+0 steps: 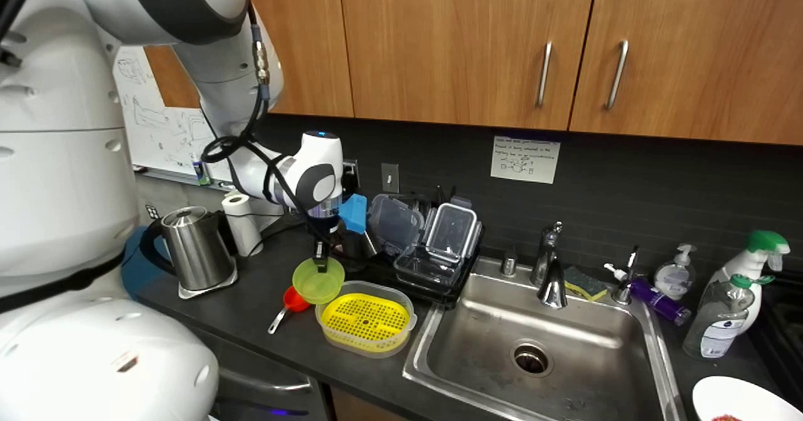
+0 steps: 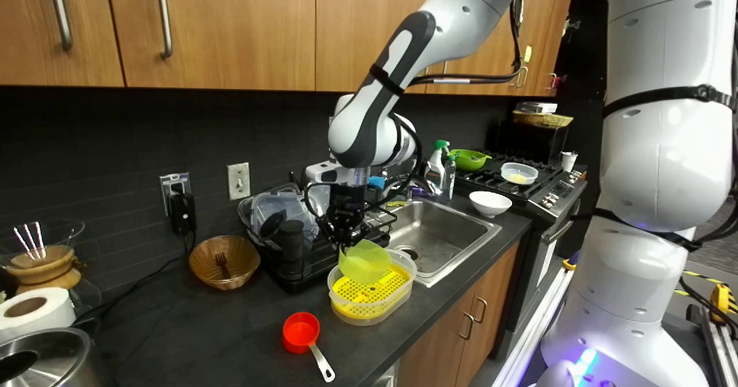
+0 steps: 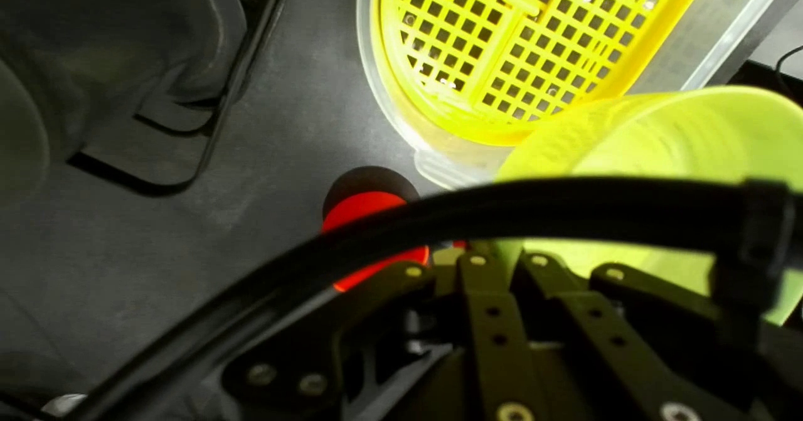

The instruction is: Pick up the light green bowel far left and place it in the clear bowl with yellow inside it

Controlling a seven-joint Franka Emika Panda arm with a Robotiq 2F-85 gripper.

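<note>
Visibly clamped on the rim of a small round lime-green translucent plastic bowl [image 1: 319, 286] with the black metal claw [image 1: 321, 261], pressed together across the thin wall. Held up above the dark grey desk [image 1: 266, 283], tilted steeply, near the left end of a wide oval clear plastic bowl [image 1: 411, 330]. In an exterior view, seen across the far left rim of that clear bowl [image 1: 320, 320]; in an exterior view, seen in front of the bright yellow perforated plastic insert [image 2: 375, 292] inside it. Cannot tell whether touching the clear bowl or apart from it. On the desk to the left, can see a round red measuring cup [image 2: 301, 332] with a pale handle toward the near edge, in the wrist view partly hidden by a thick black cable [image 3: 564, 211]. Along the far side, can make out a black dish rack [image 1: 439, 292] loaded with clear plastic containers [image 1: 452, 226], just beyond the clear bowl. Farther left, can spot a stainless-steel kettle [image 1: 196, 251] with a black handle, a white paper roll [image 1: 241, 225] and, toward the far side, a brown wicker basket [image 2: 202, 269] with a dark fork [image 2: 222, 263] inside. To the right, can see a rectangular stainless-steel sink [image 1: 467, 352] with a shiny metal faucet [image 1: 547, 264] at the far edge, plus a yellow-and-green sponge [image 1: 583, 284] beside the faucet. Beyond the sink, near right, can see a white round bowl [image 2: 490, 205] on the desk.
</note>
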